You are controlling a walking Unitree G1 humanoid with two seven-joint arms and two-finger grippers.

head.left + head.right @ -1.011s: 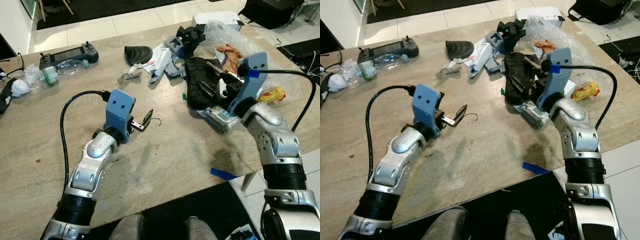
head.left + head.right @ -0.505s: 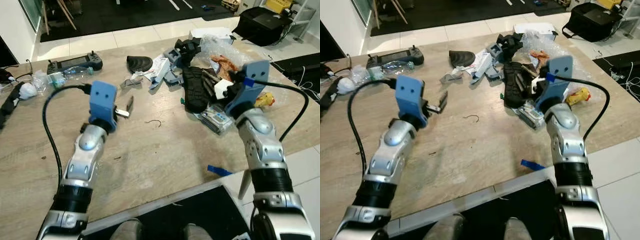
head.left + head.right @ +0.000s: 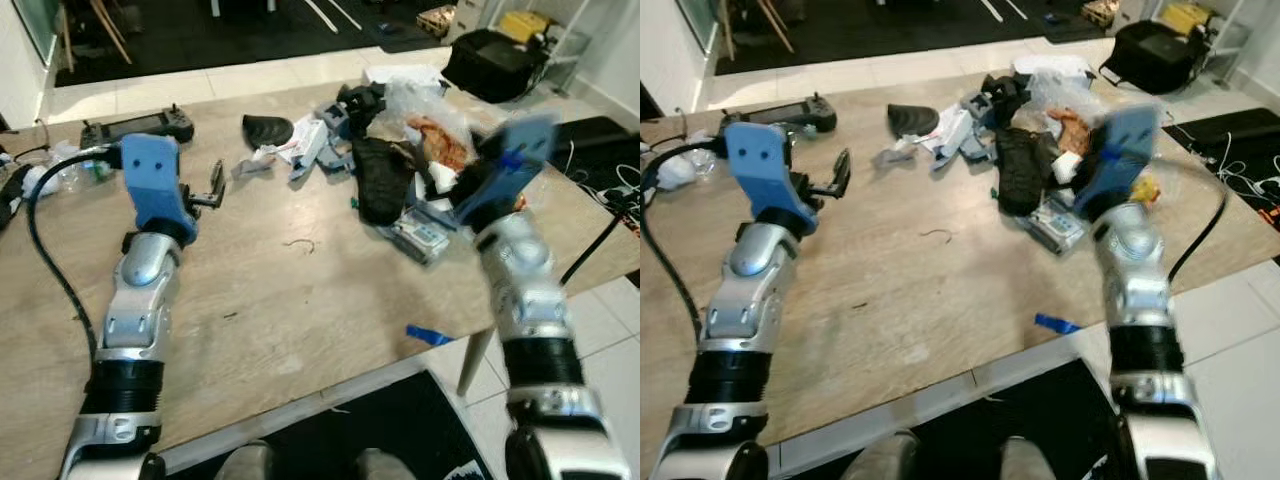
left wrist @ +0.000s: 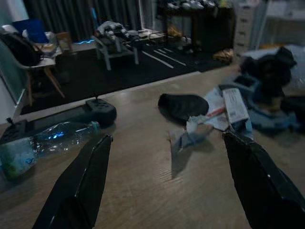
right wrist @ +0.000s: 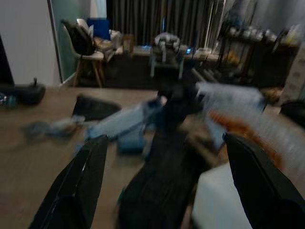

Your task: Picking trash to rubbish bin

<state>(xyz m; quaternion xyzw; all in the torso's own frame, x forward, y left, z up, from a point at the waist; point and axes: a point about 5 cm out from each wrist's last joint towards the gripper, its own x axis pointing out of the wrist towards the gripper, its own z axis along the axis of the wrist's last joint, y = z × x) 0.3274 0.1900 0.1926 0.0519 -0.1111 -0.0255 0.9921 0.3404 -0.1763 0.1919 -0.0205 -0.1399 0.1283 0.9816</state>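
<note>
While both arms' fingers (image 4: 86, 186) spread empty, trash (image 3: 385, 170) litters the wooden table (image 3: 300, 300), seemingly near tiled floor (image 3: 270, 75).

A trash heap (image 3: 380, 150) lies on the table's (image 3: 300, 300) far right; a controller (image 3: 135, 125) far left.

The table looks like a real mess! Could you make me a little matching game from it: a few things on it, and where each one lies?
Things:
1. plastic bottle
2. blue tape scrap
3. black sole
4. thin wire

Places:
A. near the table's front edge, by the right arm
B. bare middle of the table
C. far left, beside the black controller
D. far side, left end of the trash pile

Pairs: 1-C, 2-A, 3-D, 4-B
</note>
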